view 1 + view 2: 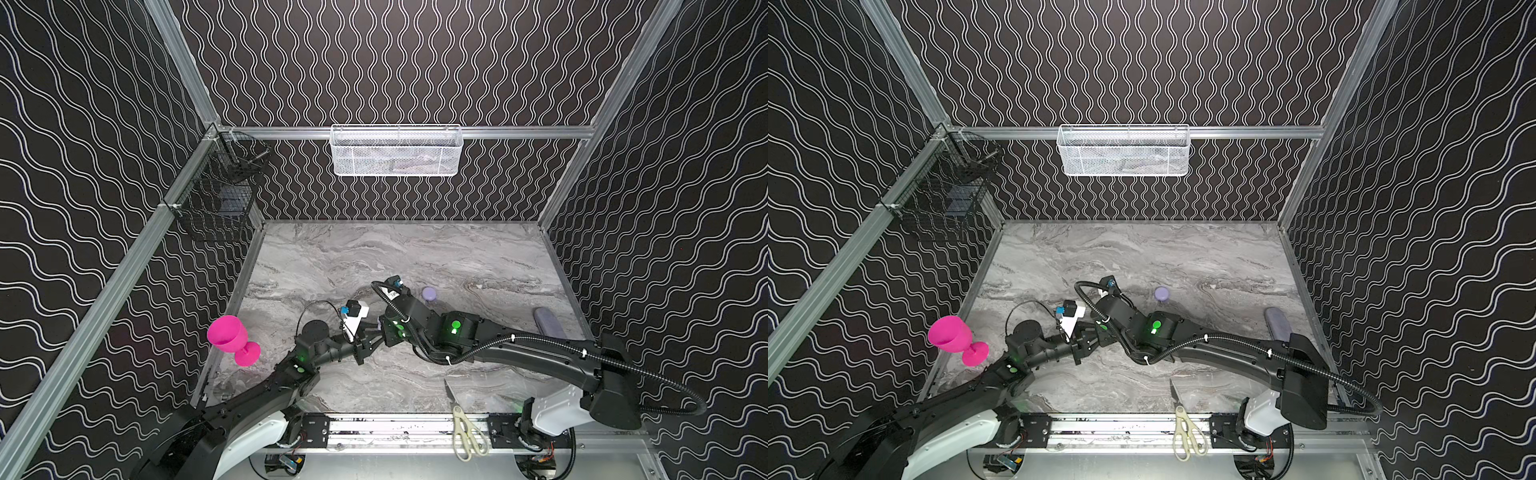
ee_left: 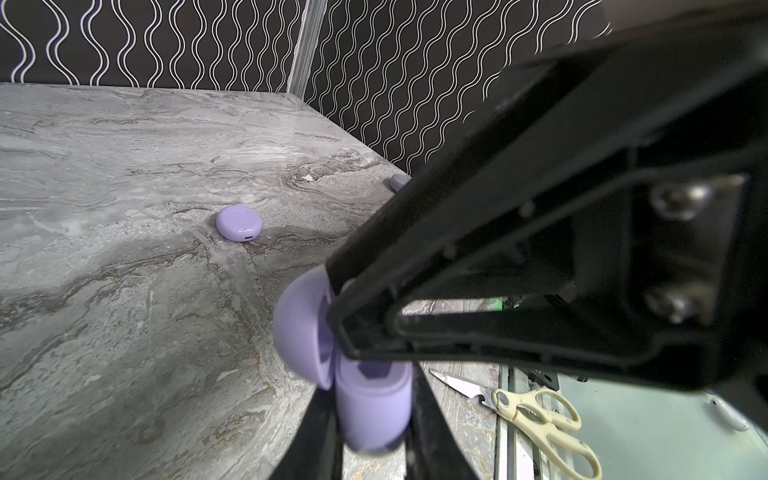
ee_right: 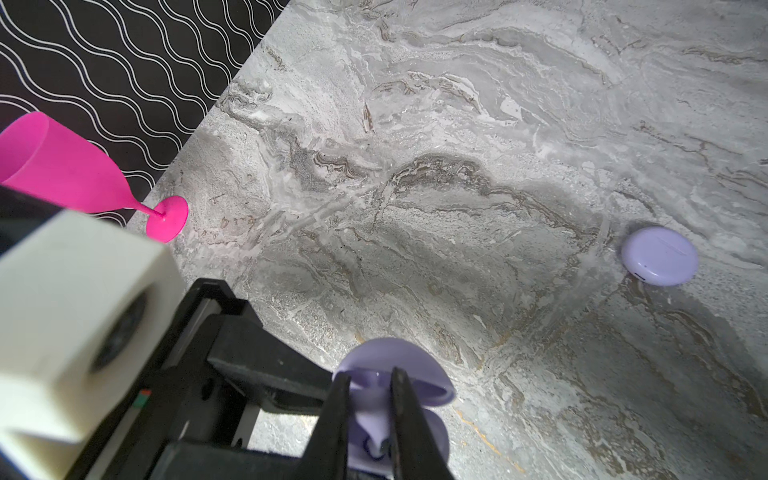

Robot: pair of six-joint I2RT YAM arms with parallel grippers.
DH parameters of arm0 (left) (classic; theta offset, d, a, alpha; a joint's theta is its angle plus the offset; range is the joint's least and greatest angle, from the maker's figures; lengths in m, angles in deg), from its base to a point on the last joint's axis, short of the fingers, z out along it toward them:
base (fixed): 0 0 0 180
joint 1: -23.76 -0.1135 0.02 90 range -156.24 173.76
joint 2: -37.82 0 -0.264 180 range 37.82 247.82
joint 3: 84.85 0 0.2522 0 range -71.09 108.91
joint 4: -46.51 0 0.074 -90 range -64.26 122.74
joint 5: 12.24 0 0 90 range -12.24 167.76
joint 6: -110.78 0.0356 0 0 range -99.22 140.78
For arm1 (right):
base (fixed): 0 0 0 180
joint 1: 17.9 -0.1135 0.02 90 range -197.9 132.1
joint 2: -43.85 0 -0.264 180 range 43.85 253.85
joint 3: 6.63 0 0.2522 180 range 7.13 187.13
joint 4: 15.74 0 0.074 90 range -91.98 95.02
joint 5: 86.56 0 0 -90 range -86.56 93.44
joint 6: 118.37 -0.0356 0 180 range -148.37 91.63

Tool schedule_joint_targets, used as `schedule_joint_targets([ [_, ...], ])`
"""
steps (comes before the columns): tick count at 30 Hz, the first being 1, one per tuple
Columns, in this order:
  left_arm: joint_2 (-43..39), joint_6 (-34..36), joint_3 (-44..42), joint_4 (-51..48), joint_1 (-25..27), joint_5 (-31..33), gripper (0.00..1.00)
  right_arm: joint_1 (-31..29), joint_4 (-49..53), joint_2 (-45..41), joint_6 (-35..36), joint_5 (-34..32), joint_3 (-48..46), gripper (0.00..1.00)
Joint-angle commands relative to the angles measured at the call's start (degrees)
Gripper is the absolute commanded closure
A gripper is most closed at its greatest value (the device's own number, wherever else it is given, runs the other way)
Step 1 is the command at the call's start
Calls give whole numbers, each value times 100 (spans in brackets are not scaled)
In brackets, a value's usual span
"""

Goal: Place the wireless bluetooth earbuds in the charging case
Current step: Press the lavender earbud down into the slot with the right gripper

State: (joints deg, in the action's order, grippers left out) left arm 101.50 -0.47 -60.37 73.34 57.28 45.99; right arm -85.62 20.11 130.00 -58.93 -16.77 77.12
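One earbud [image 3: 375,434] is pinched between the closed right fingers [image 3: 332,424] at the mouth of the open charging case [image 2: 372,409], apparently so it can be pressed straight into its socket. The left fingers [image 2: 316,440] clamp the case's base from both sides, with the lid [image 2: 299,324] swung back. That grip steadies the case and leaves its sockets clear.

In both top views the arms meet left of centre, in the lower half of the frame. A second, closed case [image 1: 429,293] lies on the worktop [image 1: 374,257] to their right, mid-frame. A pink goblet [image 1: 232,338] is at the worktop's left edge and scissors [image 1: 467,428] are at the bottom. I cannot make out the other earbuds.
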Motion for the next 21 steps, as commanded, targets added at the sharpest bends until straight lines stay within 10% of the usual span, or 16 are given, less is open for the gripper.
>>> schedule_joint_targets([
  [1,0,-87,-17,164,-21,34,77,-15,-126,-51,-10,147,-28,83],
  [21,-109,-81,-61,181,-64,39,77,-23,-152,82,60,421,-39,74],
])
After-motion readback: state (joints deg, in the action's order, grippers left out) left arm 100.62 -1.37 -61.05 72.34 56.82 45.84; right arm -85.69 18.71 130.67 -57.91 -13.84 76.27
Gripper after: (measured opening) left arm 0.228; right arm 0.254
